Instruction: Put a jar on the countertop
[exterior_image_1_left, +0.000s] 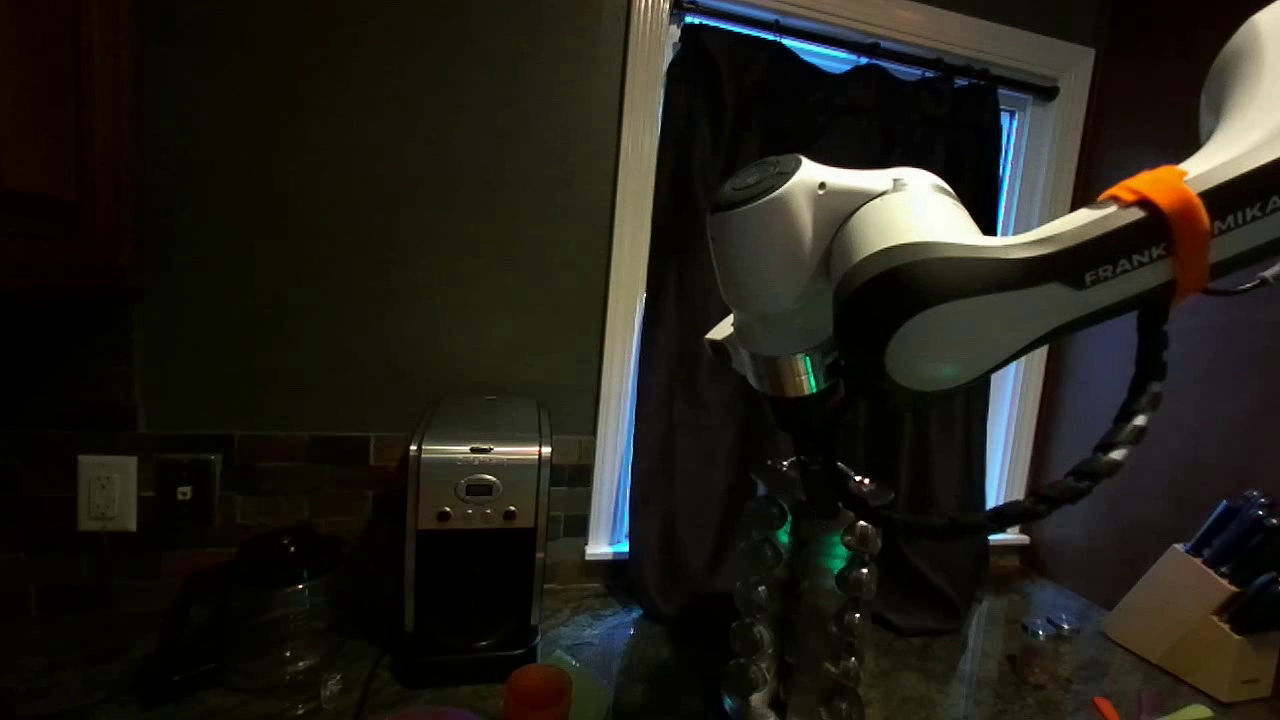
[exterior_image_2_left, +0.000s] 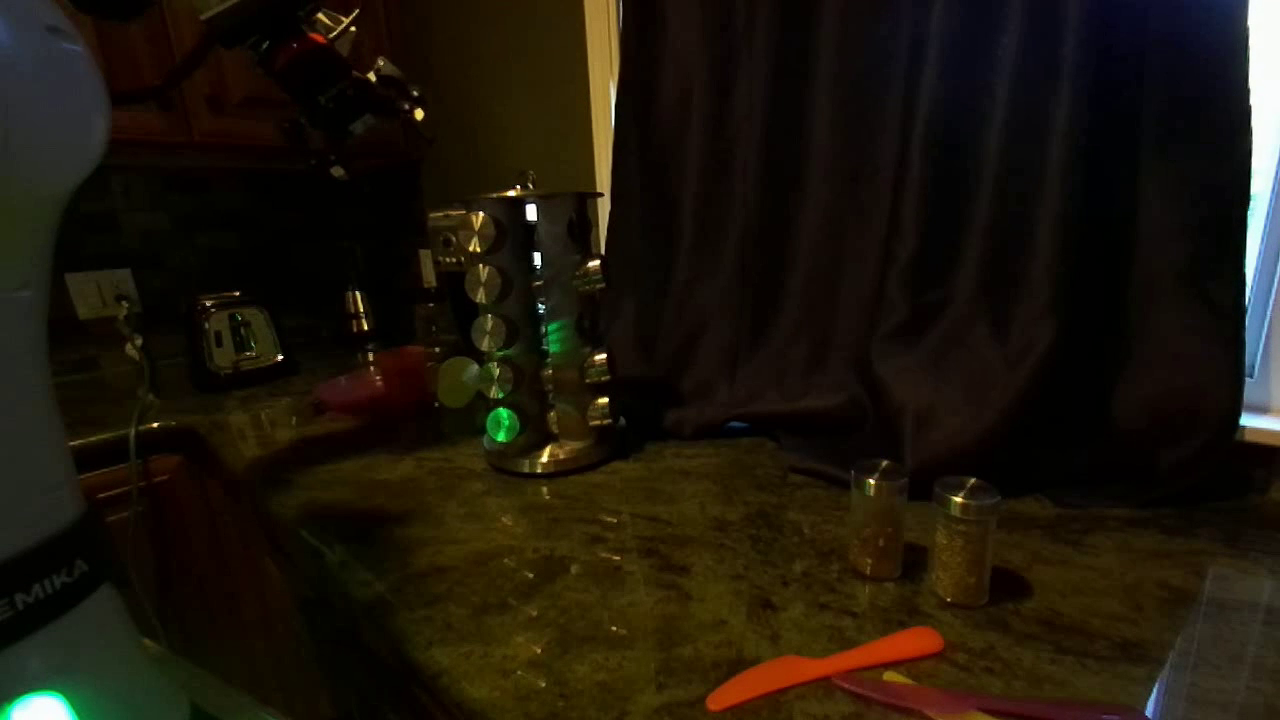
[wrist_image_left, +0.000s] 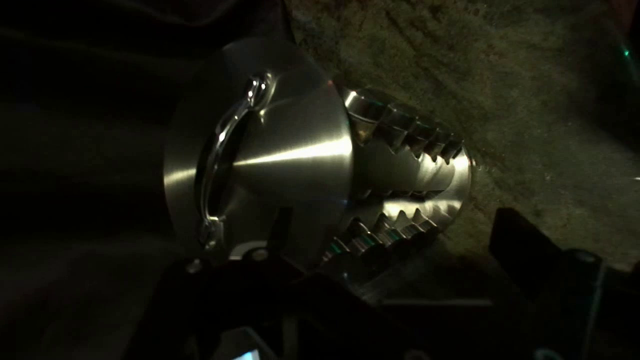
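At the upper left in an exterior view, your black two-fingered pincer (exterior_image_2_left: 378, 140) has its fingers (wrist_image_left: 522, 245) spread, with nothing pinched between. Lower it carelessly and one finger could snag the shiny curved metal handle (wrist_image_left: 212, 162) crowning the tall round brushed-steel spice rack (exterior_image_2_left: 545, 335); in this gloom you may misjudge depth, and a shove might spin or topple it. Silvery steel-capped jars (exterior_image_2_left: 489, 333) sit sideways in the rack; pull one askew and it could bind, then slip from your grip, since the caps look smooth. Right of the rack, the dark speckled stone-like bench (exterior_image_2_left: 690, 560) offers a landing, but a jar put down on the orange plastic knife (exterior_image_2_left: 825, 668) would likely tilt. Farther right, upright and near each other on the bench, stand a clear glass jar of reddish contents (exterior_image_2_left: 879, 525) and a clear glass jar of paler grains (exterior_image_2_left: 965, 548); a careless sweep could knock them over. You can't tell from here which jar the task means.
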